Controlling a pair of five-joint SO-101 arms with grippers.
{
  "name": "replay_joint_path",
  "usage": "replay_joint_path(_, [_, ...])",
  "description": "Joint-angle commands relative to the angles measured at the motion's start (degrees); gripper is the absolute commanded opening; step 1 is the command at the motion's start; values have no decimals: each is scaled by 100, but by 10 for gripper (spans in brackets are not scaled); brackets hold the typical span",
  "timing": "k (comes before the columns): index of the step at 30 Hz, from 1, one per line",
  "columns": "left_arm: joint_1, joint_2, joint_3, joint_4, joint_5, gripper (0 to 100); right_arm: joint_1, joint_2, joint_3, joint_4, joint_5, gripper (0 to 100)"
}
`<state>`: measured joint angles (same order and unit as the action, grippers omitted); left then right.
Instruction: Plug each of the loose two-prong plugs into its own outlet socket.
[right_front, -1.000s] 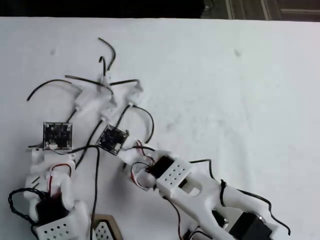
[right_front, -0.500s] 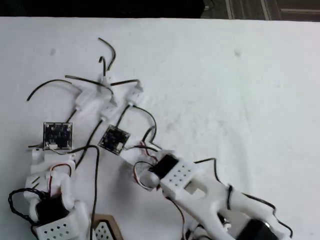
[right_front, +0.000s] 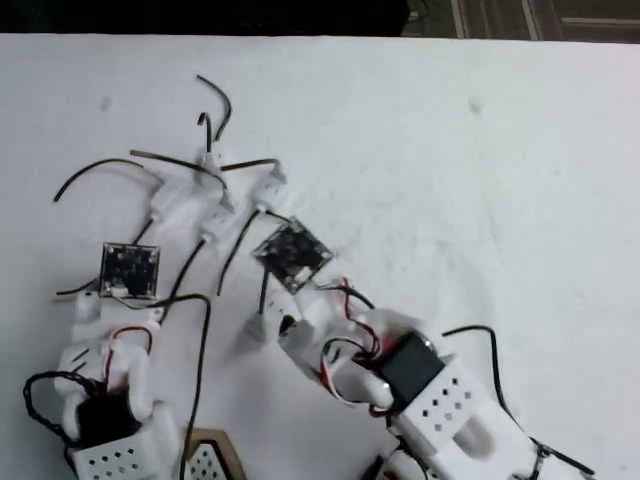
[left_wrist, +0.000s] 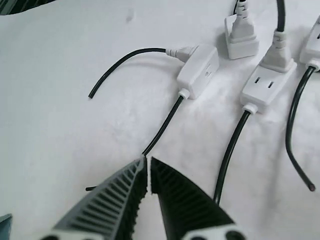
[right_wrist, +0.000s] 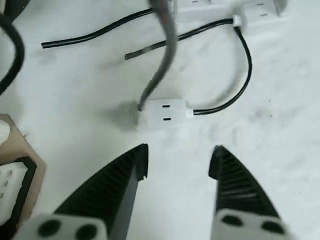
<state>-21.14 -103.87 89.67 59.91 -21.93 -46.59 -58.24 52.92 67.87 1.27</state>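
A loose white outlet socket (right_wrist: 164, 112) with two slots lies on the white table just ahead of my right gripper (right_wrist: 180, 152), which is open and holds nothing. A black cord runs off each end of it. In the high view this socket (right_front: 257, 327) lies beside the right arm's wrist. My left gripper (left_wrist: 148, 161) is shut, its tips resting over a thin black cord (left_wrist: 162, 125). That cord leads to a white socket (left_wrist: 198, 70) with a plug (left_wrist: 182, 51) in its far end. Beside it lies another socket (left_wrist: 266, 86) showing two slots.
Several white sockets and plugs with black cords lie bunched together (right_front: 190, 195) at the left centre of the table. A brown cardboard piece (right_front: 205, 455) sits at the near edge between the arms. The right half of the table (right_front: 500, 200) is bare.
The right arm's wrist has swung to the right and turned, and the white socket now lies free in front of its open jaws. The left wrist has shifted slightly to the right.
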Motion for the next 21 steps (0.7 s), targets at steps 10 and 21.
replay_joint_path(10, [1095, -31, -35, 545, -35, 256, 1112, -637, 281, -321, -484, 18])
replay_joint_path(21, [3248, -22, -18, 1064, -202, 301, 2589, -92, 1345, -2422, -668, 19])
